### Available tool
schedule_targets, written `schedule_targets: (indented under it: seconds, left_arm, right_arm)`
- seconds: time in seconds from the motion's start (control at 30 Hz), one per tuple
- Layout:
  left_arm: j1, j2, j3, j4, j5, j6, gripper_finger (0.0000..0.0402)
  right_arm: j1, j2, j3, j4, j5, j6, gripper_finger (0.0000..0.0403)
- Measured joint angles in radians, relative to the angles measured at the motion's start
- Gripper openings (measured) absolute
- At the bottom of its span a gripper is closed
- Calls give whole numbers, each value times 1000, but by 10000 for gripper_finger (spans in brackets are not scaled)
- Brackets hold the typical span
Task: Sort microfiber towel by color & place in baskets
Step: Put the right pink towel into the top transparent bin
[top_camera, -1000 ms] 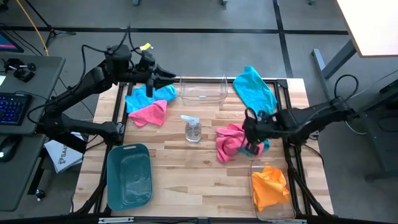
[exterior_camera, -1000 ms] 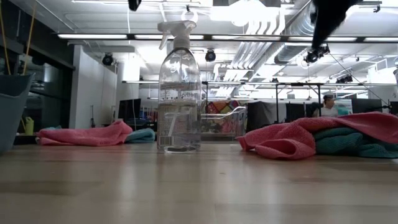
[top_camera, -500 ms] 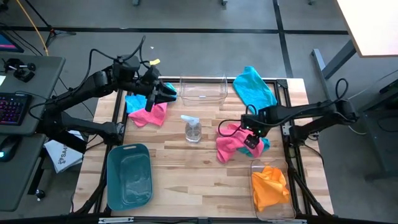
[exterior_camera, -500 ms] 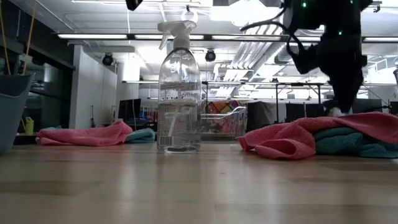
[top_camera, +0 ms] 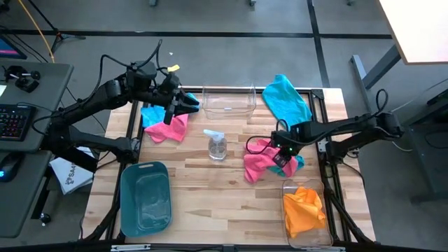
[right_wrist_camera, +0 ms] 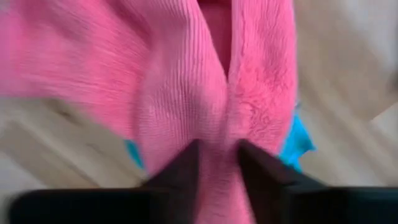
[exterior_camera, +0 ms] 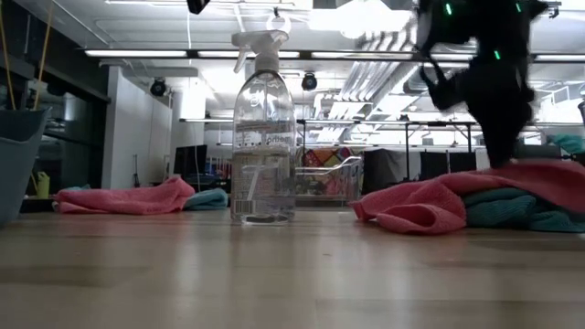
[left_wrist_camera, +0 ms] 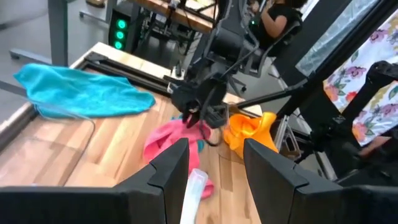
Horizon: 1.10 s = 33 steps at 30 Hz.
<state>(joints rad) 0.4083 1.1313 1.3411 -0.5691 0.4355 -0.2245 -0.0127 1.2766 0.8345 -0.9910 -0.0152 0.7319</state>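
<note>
My right gripper (top_camera: 280,155) is down on a pink towel (top_camera: 257,159) that lies crumpled over a teal towel (top_camera: 299,162) right of the table's middle, and it is closing on the pink one. My left gripper (top_camera: 185,103) hangs open over a second pink towel (top_camera: 166,129) and teal towel (top_camera: 149,114) at the far left. Another teal towel (top_camera: 287,99) is draped over the far right edge. An orange towel (top_camera: 304,208) fills the clear basket (top_camera: 288,187) near right. An empty clear basket (top_camera: 229,102) stands far centre, a teal basket (top_camera: 145,197) near left. My right gripper is about to pinch a raised fold (right_wrist_camera: 214,134) of the pink towel between its two fingers (right_wrist_camera: 181,169), coming from above and pointing down. The towel still lies on the table and on the teal towel (exterior_camera: 512,210) beneath it.
A clear spray bottle (top_camera: 217,145) stands upright in the table's middle, between the two piles. Bare wood runs along the near edge between the teal basket and the basket with the orange towel. Beyond the table, a desk with a keyboard (top_camera: 14,120) is at left.
My right gripper has come down onto the pink towel, meeting its top. My left gripper has moved a little toward the near edge and down, over the far-left towels. The towels themselves lie as before.
</note>
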Motion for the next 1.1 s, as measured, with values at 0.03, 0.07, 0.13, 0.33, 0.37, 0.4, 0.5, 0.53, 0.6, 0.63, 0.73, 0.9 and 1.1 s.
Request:
schedule_targets:
  seconds: [0.03,0.07,0.13,0.33,0.37,0.4,0.5,0.53,0.6,0.63,0.73,0.9,1.1]
  left_arm:
    - [6,-3,1,-3,0,2,142]
    - [12,-4,7,-5,0,8,142]
    - [25,-11,21,-1,0,10,142]
    - [60,-45,56,1,-1,27,142]
    - [65,-52,56,1,0,27,142]
    - [68,-59,56,5,0,27,142]
    - [74,-74,56,53,0,27,142]
    - [76,-79,56,77,-1,26,142]
    - [76,-85,57,112,0,24,142]
    - [76,-87,57,130,-1,21,142]
    - [76,-90,57,147,-1,20,142]
    - [76,-90,57,123,0,19,142]
    - [64,-91,57,28,0,-2,142]
  right_arm:
    - [0,0,46,-28,13,-32,29]
    - [0,0,100,-49,25,-67,19]
    - [0,-1,216,-71,61,-115,24]
    - [-47,3,516,-60,219,-234,5]
    - [-64,6,547,-34,233,-260,3]
    - [-81,11,575,12,241,-298,2]
    - [-146,34,654,202,225,-420,1]
    - [-170,48,683,269,202,-465,1]
    - [-216,91,750,388,162,-554,1]
    - [-237,117,790,438,143,-588,1]
    - [-294,211,936,544,82,-662,0]
    - [-368,381,1167,501,18,-729,0]
    - [-417,518,1259,337,13,-767,0]
